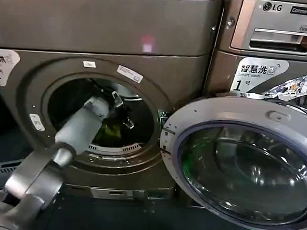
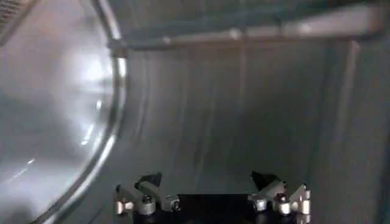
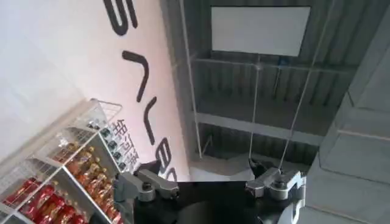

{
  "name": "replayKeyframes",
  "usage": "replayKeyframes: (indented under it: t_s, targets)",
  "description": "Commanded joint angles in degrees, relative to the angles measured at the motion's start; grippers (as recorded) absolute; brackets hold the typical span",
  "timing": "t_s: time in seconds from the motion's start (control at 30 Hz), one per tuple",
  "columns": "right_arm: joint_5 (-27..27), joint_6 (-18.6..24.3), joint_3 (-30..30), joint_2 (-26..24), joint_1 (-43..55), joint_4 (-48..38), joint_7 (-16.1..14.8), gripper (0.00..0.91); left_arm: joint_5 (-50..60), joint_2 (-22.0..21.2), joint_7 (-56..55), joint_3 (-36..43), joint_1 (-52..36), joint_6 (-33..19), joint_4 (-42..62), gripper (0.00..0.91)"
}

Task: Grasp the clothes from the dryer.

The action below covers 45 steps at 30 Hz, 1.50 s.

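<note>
The bronze-grey dryer stands with its round porthole open. Low in the steel drum lies the clothes, a small yellow-green piece. My left arm reaches in through the porthole, and my left gripper hangs just above the clothes, apart from it. In the left wrist view the left gripper is open, its fingers spread wide with nothing between them, facing the ribbed drum wall. My right gripper is open and empty, raised away from the dryer and facing the ceiling.
The dryer's round glass door swings open to the right, close beside the porthole. An LG machine with a drawer panel stands at the upper right. A wire shelf of red bottles stands in the room.
</note>
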Motion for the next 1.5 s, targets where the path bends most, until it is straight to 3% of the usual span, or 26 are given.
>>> replayKeyframes:
  t_s: [0.03,0.43,0.8,1.47,1.5]
  targets:
    - [-0.04,0.01,0.00,0.04,0.04,0.00,0.00,0.907,10.69,0.33,12.00,5.01,-2.21,-6.45,2.89,0.907]
    - [-0.09,0.07,-0.33,0.25,0.60,-0.18,-0.05,0.907,19.47,0.14,16.25,9.56,-4.48,-9.53,4.68,0.907]
    - [-0.26,0.13,-1.05,0.31,1.45,-0.03,-0.11,0.907,20.16,0.20,18.61,11.49,-6.23,-4.67,8.39,0.907]
    - [-1.21,0.48,-1.98,0.37,2.42,0.03,-0.26,0.907,22.89,-0.57,18.77,15.38,-6.79,-4.66,12.48,0.907]
    - [-1.20,0.47,-1.89,0.37,2.37,-0.02,-0.25,0.907,22.83,-0.69,18.82,15.54,-6.79,-4.65,12.70,0.876]
